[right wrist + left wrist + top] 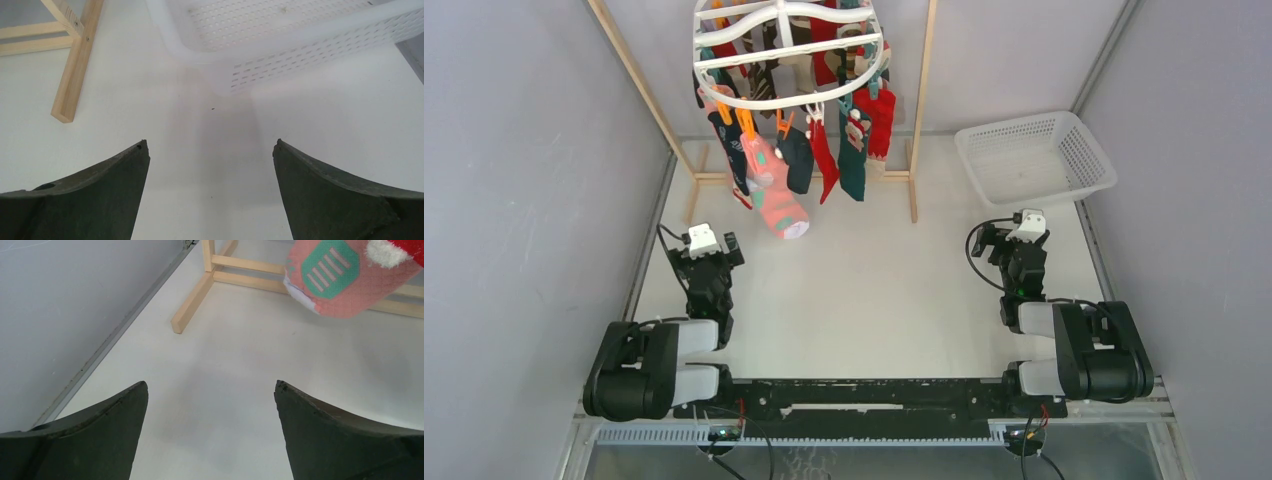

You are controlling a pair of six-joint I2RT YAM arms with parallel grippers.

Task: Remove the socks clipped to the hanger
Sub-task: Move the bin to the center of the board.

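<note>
A white oval hanger hangs at the top centre, with several socks clipped under it in red, dark teal, black and navy. A salmon pink patterned sock hangs lowest; its toe shows at the top right of the left wrist view. My left gripper rests low over the table, left of and nearer than the socks, open and empty. My right gripper sits near the basket, also open with nothing between its fingers.
A wooden rack frame carries the hanger; its feet rest on the white table. A white mesh basket stands at the back right, its rim just beyond my right gripper. Grey walls close both sides.
</note>
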